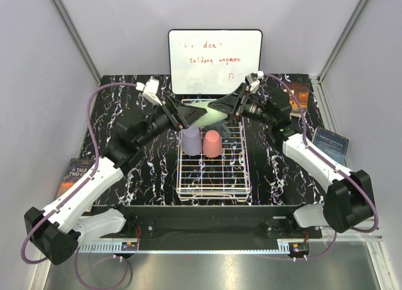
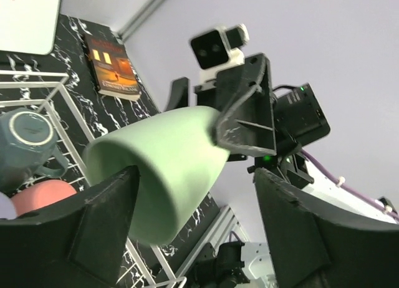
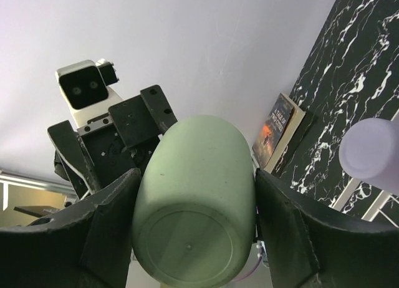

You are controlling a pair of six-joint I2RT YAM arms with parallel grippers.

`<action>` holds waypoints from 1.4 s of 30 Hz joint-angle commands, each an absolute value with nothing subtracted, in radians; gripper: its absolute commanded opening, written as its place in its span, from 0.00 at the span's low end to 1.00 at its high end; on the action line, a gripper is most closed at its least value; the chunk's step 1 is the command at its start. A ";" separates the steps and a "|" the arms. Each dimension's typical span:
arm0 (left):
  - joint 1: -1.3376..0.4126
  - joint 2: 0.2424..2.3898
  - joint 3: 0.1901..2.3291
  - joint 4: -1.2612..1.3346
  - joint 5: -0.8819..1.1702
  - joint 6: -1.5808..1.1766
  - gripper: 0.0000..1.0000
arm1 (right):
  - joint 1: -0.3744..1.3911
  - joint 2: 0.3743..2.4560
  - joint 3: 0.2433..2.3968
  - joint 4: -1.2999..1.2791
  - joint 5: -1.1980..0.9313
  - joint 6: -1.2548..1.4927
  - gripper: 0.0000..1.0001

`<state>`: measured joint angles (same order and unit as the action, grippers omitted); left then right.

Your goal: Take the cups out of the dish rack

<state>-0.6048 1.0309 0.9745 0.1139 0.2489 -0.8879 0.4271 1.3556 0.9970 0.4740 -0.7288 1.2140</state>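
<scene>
A: Pale grey walls closed in the black, white-veined table (image 1: pixel 157 171), and a whiteboard (image 1: pixel 215 61) with red writing stood propped at its far edge. Where was the dish rack (image 1: pixel 213 183)?

B: At the middle of the table, its long sides running from the near edge toward the far one. The lavender cup (image 1: pixel 191 141) and the pink cup (image 1: pixel 213 144) stood mouth down, just beside each other, in its far half.

A: And the pale green cup (image 1: pixel 206 113)?

B: On its side in the air above the rack's far end, between the two arms. The right gripper (image 3: pixel 196 176) was clamped on its base end. From the right wrist, both fingers pressed the cup's sides and its flat bottom faced the camera.

A: The left gripper (image 2: pixel 196 176)?

B: Its jaws stood apart around the cup's mouth end. One finger (image 2: pixel 93 232) lay close against the rim, touching or not I couldn't tell, while the other stood well clear of the cup — no grip there.

A: Anything more in the rack?

B: The dark grey mug (image 2: pixel 25 138), handle showing, sat near the pink cup in the left wrist view.

A: Outside it?

B: An orange-covered book (image 1: pixel 299 98) lay at the far right corner, a blue book (image 1: pixel 331 142) by the right edge and a dark book (image 1: pixel 75 174) at the left edge.
</scene>
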 commanded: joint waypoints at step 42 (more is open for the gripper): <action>-0.555 1.182 1.523 -0.894 -0.443 -0.580 0.00 | 0.482 1.241 1.531 -0.776 0.104 0.611 1.00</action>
<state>-0.6178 1.0630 1.3762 -0.6506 -0.2470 -0.6212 0.4816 1.2087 1.4471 -0.4938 -0.1936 0.6895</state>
